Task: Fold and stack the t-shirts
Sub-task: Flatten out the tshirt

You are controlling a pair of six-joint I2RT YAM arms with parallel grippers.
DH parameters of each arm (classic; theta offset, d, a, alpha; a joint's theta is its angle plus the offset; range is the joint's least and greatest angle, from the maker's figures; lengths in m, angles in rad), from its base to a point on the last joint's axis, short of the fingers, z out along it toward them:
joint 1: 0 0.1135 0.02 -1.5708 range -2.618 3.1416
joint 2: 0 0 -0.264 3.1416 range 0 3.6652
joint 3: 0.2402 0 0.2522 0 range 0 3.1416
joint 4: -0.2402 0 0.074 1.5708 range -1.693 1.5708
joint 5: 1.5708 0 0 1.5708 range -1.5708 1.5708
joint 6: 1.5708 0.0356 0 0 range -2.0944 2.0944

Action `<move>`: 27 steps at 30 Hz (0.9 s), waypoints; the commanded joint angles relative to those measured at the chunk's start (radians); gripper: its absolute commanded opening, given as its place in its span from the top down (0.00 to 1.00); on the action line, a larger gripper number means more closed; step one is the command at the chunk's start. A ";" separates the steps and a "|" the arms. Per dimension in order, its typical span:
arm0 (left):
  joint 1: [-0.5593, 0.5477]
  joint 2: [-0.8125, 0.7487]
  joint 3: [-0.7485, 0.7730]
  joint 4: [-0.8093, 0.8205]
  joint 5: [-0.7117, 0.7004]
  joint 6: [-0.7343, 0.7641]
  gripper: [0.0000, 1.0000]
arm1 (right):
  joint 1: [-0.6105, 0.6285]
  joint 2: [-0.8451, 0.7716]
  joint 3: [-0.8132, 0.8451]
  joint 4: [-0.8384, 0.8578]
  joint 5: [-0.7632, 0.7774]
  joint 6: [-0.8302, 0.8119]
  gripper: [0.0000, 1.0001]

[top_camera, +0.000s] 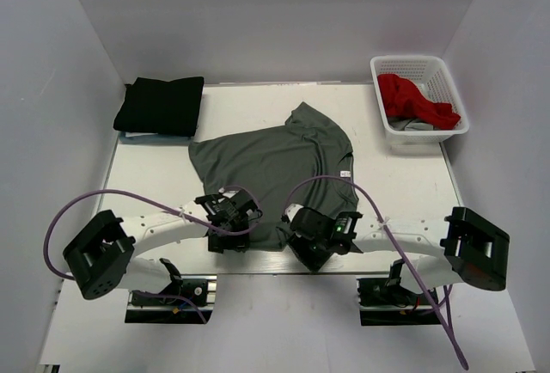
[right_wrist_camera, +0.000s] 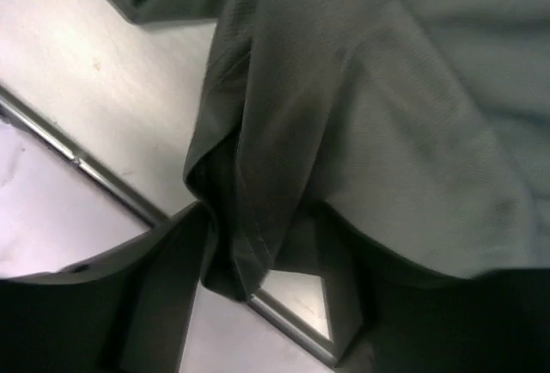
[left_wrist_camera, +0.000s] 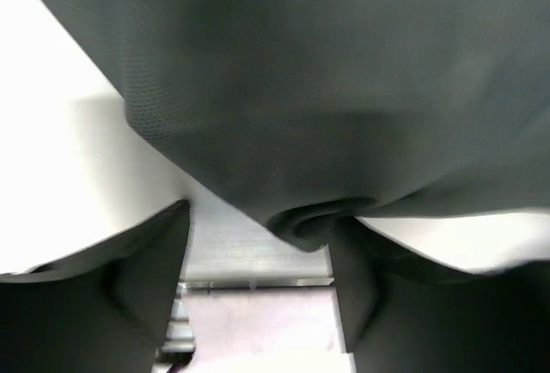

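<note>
A dark grey t-shirt (top_camera: pixel 275 162) lies spread at the table's middle, its near side edge at both grippers. My left gripper (top_camera: pixel 243 211) is at the hem's near corner. In the left wrist view its jaws (left_wrist_camera: pixel 260 218) stand wide apart, and a fold of the grey cloth (left_wrist_camera: pixel 318 218) rests at the right fingertip. My right gripper (top_camera: pixel 294 223) is at the shirt's near sleeve. Its jaws (right_wrist_camera: pixel 262 218) are apart, with a bunched edge (right_wrist_camera: pixel 245 244) hanging between them. A black t-shirt (top_camera: pixel 161 105) lies folded at the back left. A red t-shirt (top_camera: pixel 417 98) lies crumpled in the basket.
A white mesh basket (top_camera: pixel 418 65) stands at the back right, with a bit of grey cloth under the red shirt. White walls close in the left, back and right. The table's near metal edge (right_wrist_camera: pixel 103 180) runs just under both grippers.
</note>
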State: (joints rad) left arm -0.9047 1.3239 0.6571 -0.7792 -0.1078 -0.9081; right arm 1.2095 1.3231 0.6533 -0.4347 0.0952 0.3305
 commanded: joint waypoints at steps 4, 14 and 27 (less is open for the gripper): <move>0.021 -0.067 0.007 0.038 -0.233 -0.080 0.44 | 0.009 0.041 0.012 0.012 0.216 0.128 1.00; 0.021 -0.023 0.214 -0.087 -0.463 -0.080 1.00 | -0.022 -0.068 0.074 -0.046 0.465 0.239 1.00; 0.021 0.187 0.548 -0.136 -0.543 0.256 1.00 | -0.044 0.039 0.010 0.072 0.321 0.159 1.00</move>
State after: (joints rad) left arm -0.8852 1.5112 1.1233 -1.0286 -0.6308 -0.8768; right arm 1.1728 1.3651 0.6861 -0.4309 0.4347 0.4950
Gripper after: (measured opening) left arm 0.029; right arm 0.011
